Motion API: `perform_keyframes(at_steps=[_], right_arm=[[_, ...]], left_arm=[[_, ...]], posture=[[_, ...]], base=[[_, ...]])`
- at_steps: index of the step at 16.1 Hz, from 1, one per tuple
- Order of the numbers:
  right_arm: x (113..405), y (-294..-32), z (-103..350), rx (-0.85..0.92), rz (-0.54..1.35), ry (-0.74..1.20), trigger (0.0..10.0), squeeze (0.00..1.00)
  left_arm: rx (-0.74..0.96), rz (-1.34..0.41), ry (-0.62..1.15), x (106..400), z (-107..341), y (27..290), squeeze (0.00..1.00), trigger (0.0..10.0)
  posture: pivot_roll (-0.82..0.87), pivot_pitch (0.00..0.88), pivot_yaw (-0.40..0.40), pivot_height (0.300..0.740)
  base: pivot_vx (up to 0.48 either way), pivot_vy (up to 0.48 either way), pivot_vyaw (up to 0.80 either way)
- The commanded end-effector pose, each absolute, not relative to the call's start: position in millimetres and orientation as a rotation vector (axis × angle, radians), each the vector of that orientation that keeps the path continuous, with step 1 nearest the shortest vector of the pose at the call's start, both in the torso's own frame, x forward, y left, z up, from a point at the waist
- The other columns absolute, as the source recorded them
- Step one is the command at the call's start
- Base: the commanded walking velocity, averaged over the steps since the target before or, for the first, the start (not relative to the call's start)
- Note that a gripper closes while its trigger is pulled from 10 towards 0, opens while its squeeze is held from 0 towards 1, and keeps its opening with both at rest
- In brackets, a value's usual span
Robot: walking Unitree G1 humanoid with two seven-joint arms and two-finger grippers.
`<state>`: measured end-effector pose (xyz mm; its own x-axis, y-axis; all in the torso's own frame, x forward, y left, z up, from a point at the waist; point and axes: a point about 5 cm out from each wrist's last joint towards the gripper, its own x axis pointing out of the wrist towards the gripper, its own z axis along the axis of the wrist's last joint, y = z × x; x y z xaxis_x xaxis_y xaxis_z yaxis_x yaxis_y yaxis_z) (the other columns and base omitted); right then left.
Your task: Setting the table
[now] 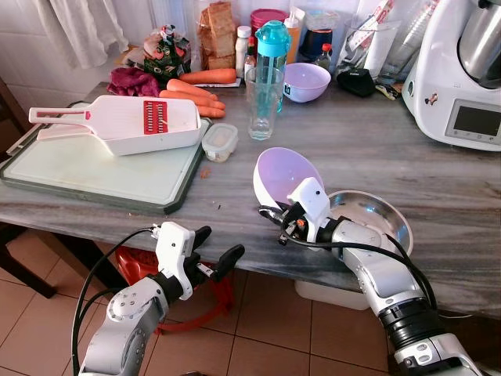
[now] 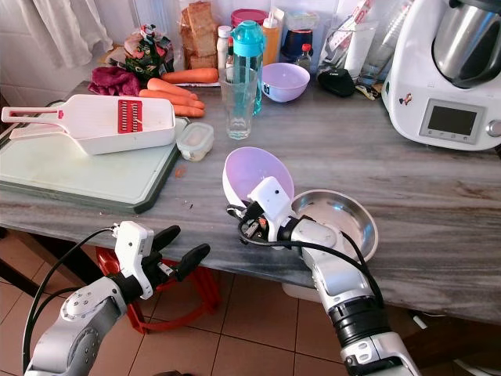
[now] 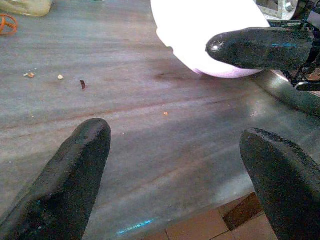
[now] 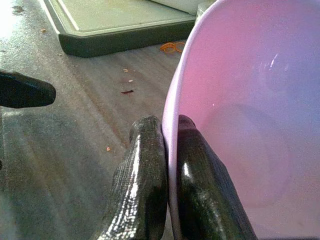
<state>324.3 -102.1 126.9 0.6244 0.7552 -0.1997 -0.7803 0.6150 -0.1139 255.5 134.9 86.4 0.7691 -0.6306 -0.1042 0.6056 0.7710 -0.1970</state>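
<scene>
We see a grey marble table (image 1: 376,149), its near edge under our left fingers (image 1: 235,255), spread apart. Our right fingers (image 4: 145,170) pinch the rim of the lilac bowl (image 1: 283,174), tilted against a steel bowl (image 1: 383,215). In the left wrist view, bare table lies ahead of our fingers.

Grey marble-look counter (image 1: 376,149) running across mid frame; terracotta floor tiles (image 1: 266,329) showing at bottom; white curtain (image 1: 78,27) hanging upper left.
</scene>
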Motion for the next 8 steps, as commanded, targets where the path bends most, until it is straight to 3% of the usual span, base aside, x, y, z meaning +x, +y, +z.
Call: perform_keyframes(at_steps=[1,8], right_arm=[[320.3,-109.4,112.4,-0.177,0.851,0.217,10.0,0.00],[318.7,-108.8,113.5,-0.201,0.866,0.200,10.0,0.00]], left_arm=[[-0.142,-0.679,0.184,253.6,83.3,135.0,0.00,10.0],[-0.138,-0.681,0.195,253.0,81.5,136.0,0.00,10.0]], posture=[[0.07,0.076,-0.001,0.740],[0.07,0.082,0.003,0.740]], base=[[0.000,0.000,0.00],[0.000,0.000,0.00]])
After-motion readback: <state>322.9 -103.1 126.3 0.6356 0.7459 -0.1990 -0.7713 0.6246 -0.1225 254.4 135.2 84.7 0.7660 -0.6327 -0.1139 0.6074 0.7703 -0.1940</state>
